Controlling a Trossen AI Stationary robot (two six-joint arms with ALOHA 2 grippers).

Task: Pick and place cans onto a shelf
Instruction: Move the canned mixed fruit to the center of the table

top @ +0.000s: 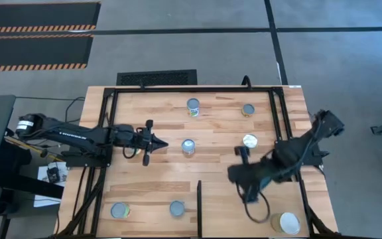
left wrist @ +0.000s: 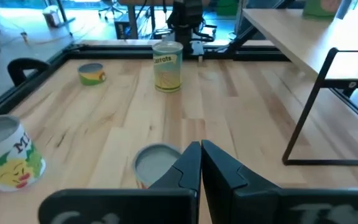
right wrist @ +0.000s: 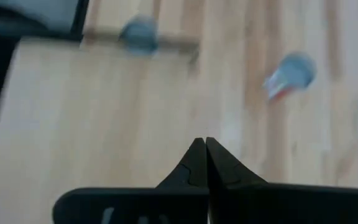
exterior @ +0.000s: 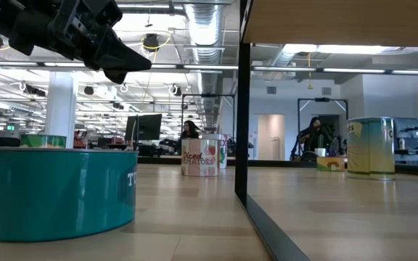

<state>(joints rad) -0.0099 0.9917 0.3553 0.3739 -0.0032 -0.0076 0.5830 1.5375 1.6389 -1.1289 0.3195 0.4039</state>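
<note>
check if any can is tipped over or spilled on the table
Nothing stands out. Every can in view stands upright, including the centre can and the wide white-topped can. Left gripper and right gripper hold nothing, fingers shut.

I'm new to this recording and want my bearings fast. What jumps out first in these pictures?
Two dark arms reach in over a wooden table scattered with small cans. The left gripper sits shut just short of a can at the table's middle. The right gripper, also shut, hangs over the near right part, with a wide white-topped can at the corner beside it.
</note>
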